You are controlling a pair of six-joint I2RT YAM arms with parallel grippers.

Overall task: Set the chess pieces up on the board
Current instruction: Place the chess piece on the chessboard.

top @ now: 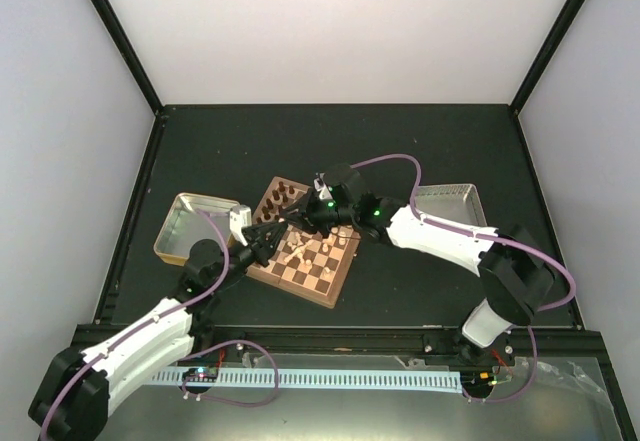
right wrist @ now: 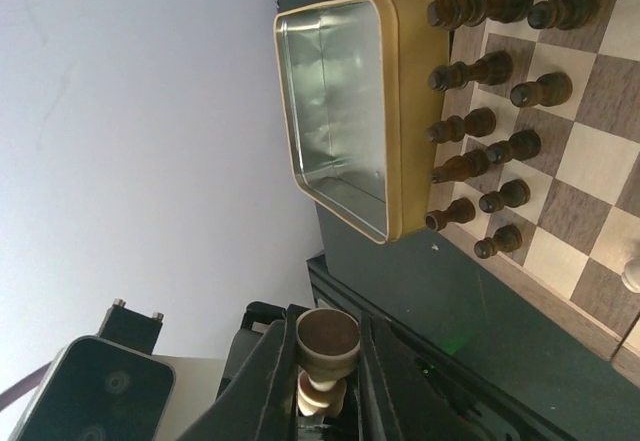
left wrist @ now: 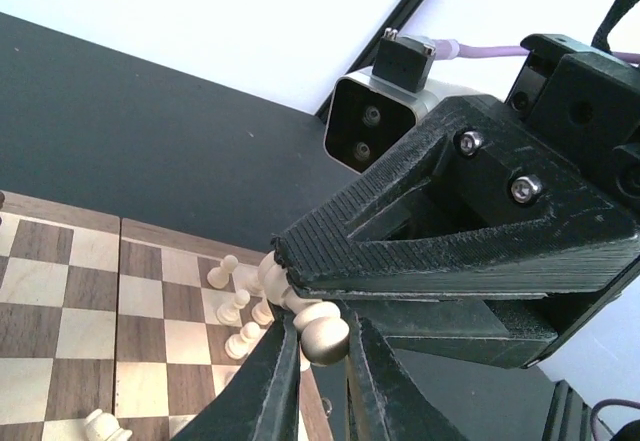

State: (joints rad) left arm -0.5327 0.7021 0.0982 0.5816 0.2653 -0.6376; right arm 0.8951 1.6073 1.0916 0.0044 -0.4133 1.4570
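Light even and diffuse, from above; white walls bright, black table (top: 450, 151) dark. Shadows faint. Top view sharp. Soft sheen inside gold tin tray (right wrist: 330, 111). Left wrist view: fingers (left wrist: 262, 391) nearest lens slightly blurred.

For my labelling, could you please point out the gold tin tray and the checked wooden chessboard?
Gold tin tray (right wrist: 410, 121): right wrist view, outer side wall.
Checked wooden chessboard (top: 318, 279): top external view, bare near square.

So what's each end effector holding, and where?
Left end effector pinches a cream chess piece by its rounded top; right end effector grips a cream piece near its base. Possibly the same piece.
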